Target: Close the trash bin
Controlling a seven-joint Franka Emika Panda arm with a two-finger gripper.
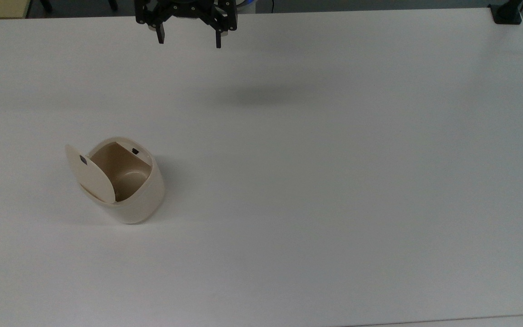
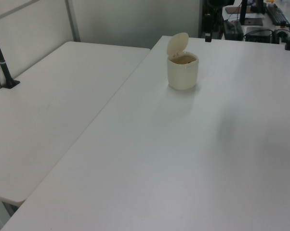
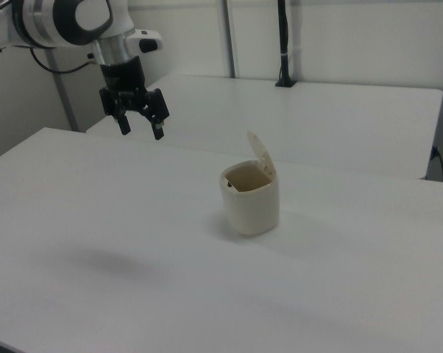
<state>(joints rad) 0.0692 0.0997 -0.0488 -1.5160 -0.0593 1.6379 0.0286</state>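
The cream trash bin (image 1: 136,200) stands upright on the white table (image 1: 316,181), at the top view's left. Its lid (image 1: 90,172) is raised on its hinge, so the tan inside shows. The left view has the trash bin (image 2: 183,72) with its lid (image 2: 177,44) up, and the right view has the trash bin (image 3: 252,202) at mid-table with the lid (image 3: 260,153) tilted back. My gripper (image 1: 189,40) hangs open high above the table's far edge, well away from the bin, nothing between its fingers. In the right view the gripper (image 3: 141,126) sits upper left.
A second white table (image 2: 48,101) adjoins this one at the left view's left. A black post base (image 1: 506,14) is clamped at the top view's far right corner. Another post (image 2: 3,67) stands on the second table.
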